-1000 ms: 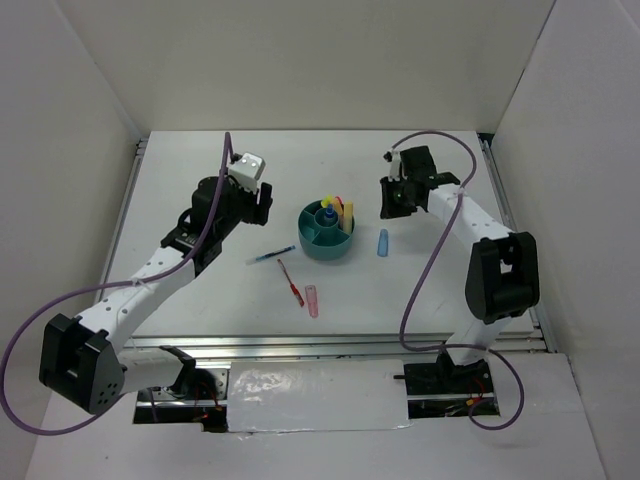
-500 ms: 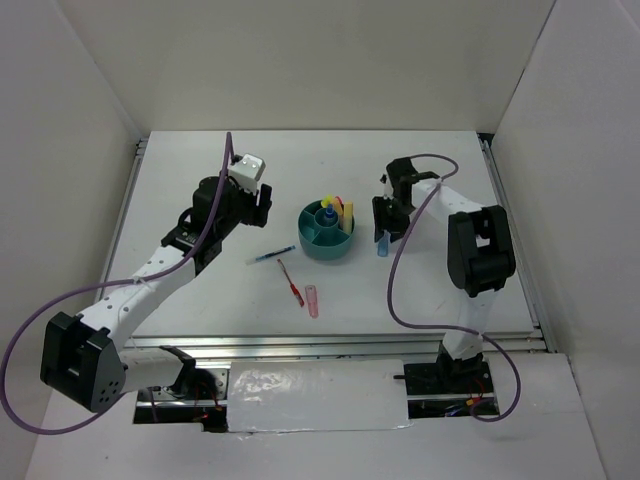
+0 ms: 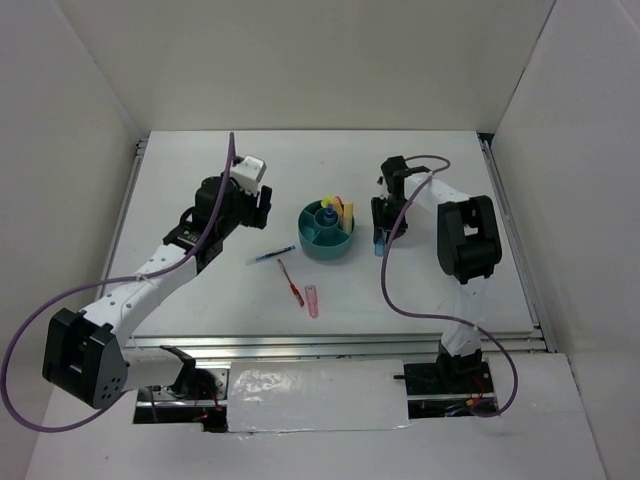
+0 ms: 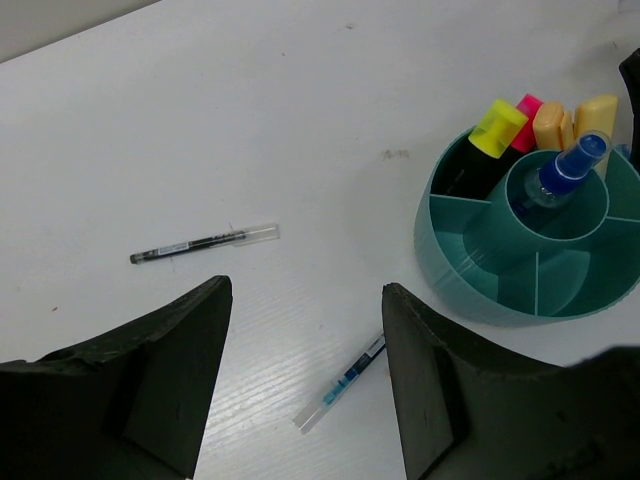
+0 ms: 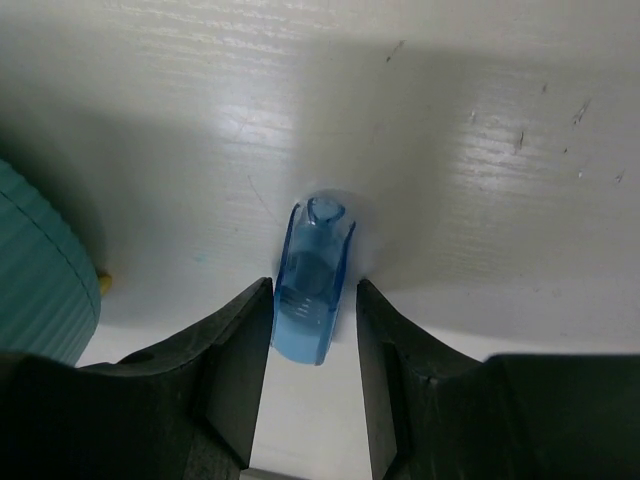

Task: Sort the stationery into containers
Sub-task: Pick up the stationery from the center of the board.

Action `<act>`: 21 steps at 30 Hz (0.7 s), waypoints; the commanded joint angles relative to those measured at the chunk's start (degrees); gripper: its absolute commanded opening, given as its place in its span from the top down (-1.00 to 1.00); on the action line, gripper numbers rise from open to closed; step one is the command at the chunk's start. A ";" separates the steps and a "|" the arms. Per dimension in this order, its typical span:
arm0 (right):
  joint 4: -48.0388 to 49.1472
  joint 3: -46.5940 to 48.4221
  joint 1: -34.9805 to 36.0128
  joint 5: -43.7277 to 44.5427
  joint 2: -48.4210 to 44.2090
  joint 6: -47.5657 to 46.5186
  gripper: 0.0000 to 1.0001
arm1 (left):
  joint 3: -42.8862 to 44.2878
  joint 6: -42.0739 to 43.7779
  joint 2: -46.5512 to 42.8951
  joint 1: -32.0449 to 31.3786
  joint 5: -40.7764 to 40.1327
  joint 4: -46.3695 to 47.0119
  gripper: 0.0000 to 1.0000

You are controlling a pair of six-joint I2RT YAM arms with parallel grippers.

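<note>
**Top external view.** The round teal plastic organiser bowl stands mid-tabletop (a white surface). The left gripper hangs to the left of the bowl. The right gripper is down just to the right of the bowl, over the stubby light-blue marker. On the near side of the bowl lie a thin blue pen, a thin red pen and a stubby pink marker, all flat and apart from one another.

**Left wrist view.** The left fingers stand wide apart, with only tabletop and the blue pen in view between them. The blue pen and a thin dark pen lie below. In the bowl, a yellow-capped marker, a pink-capped marker and two orange markers stand upright in the far outer compartments. The small clear blue-capped bottle stands in the central cup.

**Right wrist view.** The light-blue marker lies flat on the tabletop between the right fingers. They are partly open and sit close against both its sides. Whether they clamp it cannot be told. The bowl's wall shows at the left edge.
</note>
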 commanded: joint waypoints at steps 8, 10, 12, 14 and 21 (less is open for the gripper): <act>-8.11 9.73 0.41 -1.02 6.08 -2.04 0.09 | 2.95 -0.64 1.75 0.30 0.58 0.39 -0.47; -9.78 11.40 0.76 -1.02 7.31 -2.57 0.14 | 3.30 -0.37 2.01 0.22 0.40 0.22 -0.46; -11.01 12.20 1.29 -0.76 7.93 -3.27 0.22 | 3.39 -0.02 2.10 0.30 0.40 0.22 -0.47; -12.60 12.55 1.81 -0.58 8.72 -3.97 0.25 | 3.57 0.33 2.19 0.22 0.23 0.04 -0.46; -15.67 9.91 4.62 0.73 8.90 -6.70 0.51 | 3.22 0.60 1.49 0.39 0.58 -0.49 -0.46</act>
